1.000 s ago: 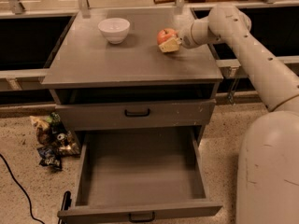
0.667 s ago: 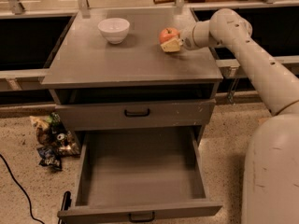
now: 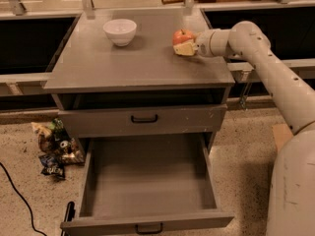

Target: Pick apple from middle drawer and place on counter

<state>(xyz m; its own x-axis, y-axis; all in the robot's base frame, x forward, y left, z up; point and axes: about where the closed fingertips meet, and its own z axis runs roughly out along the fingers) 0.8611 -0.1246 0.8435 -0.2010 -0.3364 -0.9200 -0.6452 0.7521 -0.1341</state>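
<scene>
1. Far left, on the floor: a pile of snack bags (image 3: pixel 53 149) beside the cabinet, no part of the job.
2. White bowl (image 3: pixel 120 31) sits rear left on the counter (image 3: pixel 113 65), well apart from the apple.
3. Middle drawer (image 3: pixel 147 178) is pulled out wide below, floor bare, nothing in it. The drawer above it (image 3: pixel 144 118) is closed.
4. Apple (image 3: pixel 182 34) is at the rear right of the counter, low over the slab or resting on it; cannot tell if it touches.
5. Claw (image 3: pixel 184 43) is opening at the apple, pale fingers (image 3: pixel 186 49) at its lower front. The only arm reaches in from the right, so the apple sits at the claw's left tip, wrist to its right.
6. Key relation: the apple is over the counter, inside the edge. Likely next move is to settle it down if needed, finish letting go, then back off to the right.
7. Look: small, round, red with a yellow-orange blush, no long axis. It may roll once freed.
</scene>
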